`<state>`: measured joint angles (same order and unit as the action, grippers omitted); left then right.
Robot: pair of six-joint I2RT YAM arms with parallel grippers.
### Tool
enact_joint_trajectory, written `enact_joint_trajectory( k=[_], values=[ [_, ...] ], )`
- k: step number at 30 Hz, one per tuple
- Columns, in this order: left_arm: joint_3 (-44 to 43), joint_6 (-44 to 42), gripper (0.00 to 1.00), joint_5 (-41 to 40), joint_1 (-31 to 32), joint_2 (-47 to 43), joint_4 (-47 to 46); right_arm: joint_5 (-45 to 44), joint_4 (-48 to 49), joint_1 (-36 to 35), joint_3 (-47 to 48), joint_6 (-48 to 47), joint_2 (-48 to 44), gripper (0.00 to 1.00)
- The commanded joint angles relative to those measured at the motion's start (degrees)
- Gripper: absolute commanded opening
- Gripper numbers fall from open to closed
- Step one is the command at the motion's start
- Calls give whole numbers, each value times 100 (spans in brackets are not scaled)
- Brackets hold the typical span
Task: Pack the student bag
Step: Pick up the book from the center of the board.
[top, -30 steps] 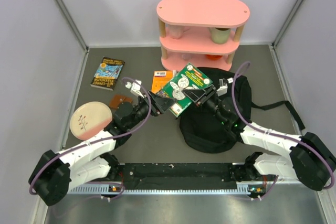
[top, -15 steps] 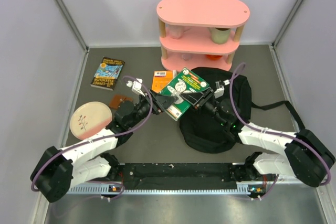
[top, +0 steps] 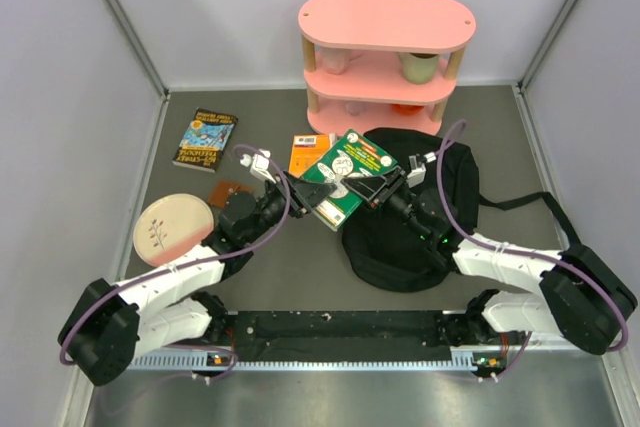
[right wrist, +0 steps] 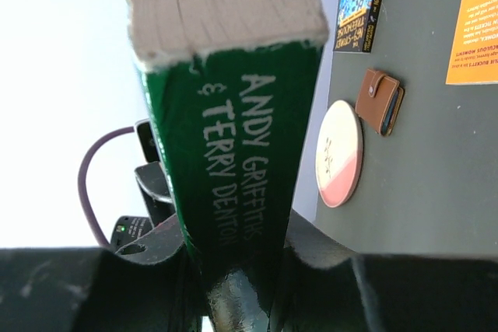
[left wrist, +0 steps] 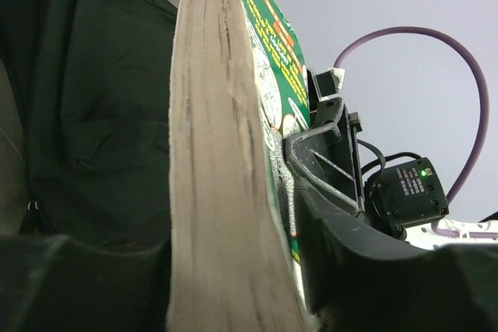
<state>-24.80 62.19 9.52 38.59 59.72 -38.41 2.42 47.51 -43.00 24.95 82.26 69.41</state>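
A thick green book [top: 346, 171] hangs tilted above the left rim of the student bag [top: 420, 232], a floppy black backpack lying right of centre. My right gripper [top: 374, 188] is shut on the book's spine [right wrist: 233, 138] from the right. My left gripper [top: 312, 198] grips the opposite corner, its jaws pressed against the page edge [left wrist: 218, 192] and the green cover. In the left wrist view the bag's black fabric [left wrist: 85, 114] fills the space behind the book. The right gripper [right wrist: 241, 277] shows the spine wedged between its fingers.
A pink three-tier shelf [top: 386, 57] with cups stands at the back. On the mat lie a blue book [top: 205, 139], an orange book [top: 306, 153], a brown wallet [top: 231, 191] and a pink plate [top: 172, 228]. A bag strap [top: 530, 203] trails right.
The book has shifted slightly left with the right gripper. The left gripper's jaws have narrowed from wide open onto the book's corner.
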Motion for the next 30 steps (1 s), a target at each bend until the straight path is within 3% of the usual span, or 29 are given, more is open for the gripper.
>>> enact_joint_trajectory(
  k=[1,2,4,5,8,9,10,11,13,14,15,17,18,20,21,24,30],
  values=[
    [-61,12,43,103,35,-215,-290,-48,628,-41,115,9,38,0],
    [-52,3,38,103,35,-224,-272,-39,646,-50,124,9,55,0],
    [-43,-32,14,112,26,-251,-194,-66,646,-41,115,18,56,0],
    [-51,-41,7,112,26,-268,-141,-83,646,-41,89,18,55,0],
    [-87,-111,0,191,35,-251,-44,-101,576,-41,54,-60,-32,4],
    [-95,-128,0,199,35,-259,0,-49,462,-41,71,-104,-76,20],
    [-122,-163,0,199,35,-268,122,21,235,-7,89,-235,-198,28],
    [-139,-216,0,191,35,-277,263,127,41,46,115,-350,-295,47],
    [-280,-488,0,-80,26,-443,788,487,-642,274,211,-806,-532,73],
    [-315,-585,0,-204,26,-531,1287,584,-1925,388,464,-1078,-864,81],
    [-350,-760,0,-361,26,-741,1562,646,-2608,546,624,-1776,-1015,84],
    [-333,-919,0,-862,8,-1005,2176,393,-4729,600,1227,-2614,-1462,85],
    [-307,-1041,0,-899,8,-1268,2354,165,-5377,600,1388,-3532,-1613,85],
    [-359,-1217,0,-1197,-44,-1498,2802,-47,-6162,618,1695,-4329,-1859,85],
    [-438,-1384,0,-1207,-44,-1655,3204,-248,-6992,600,1793,-4846,-2069,85],
    [-570,-1666,0,-1119,-53,-1858,3725,-557,-8164,600,2092,-5525,-2238,84],
    [-921,-2097,0,-592,-53,-1877,4324,-1323,-10294,600,2831,-5212,-1940,77]
  ],
)
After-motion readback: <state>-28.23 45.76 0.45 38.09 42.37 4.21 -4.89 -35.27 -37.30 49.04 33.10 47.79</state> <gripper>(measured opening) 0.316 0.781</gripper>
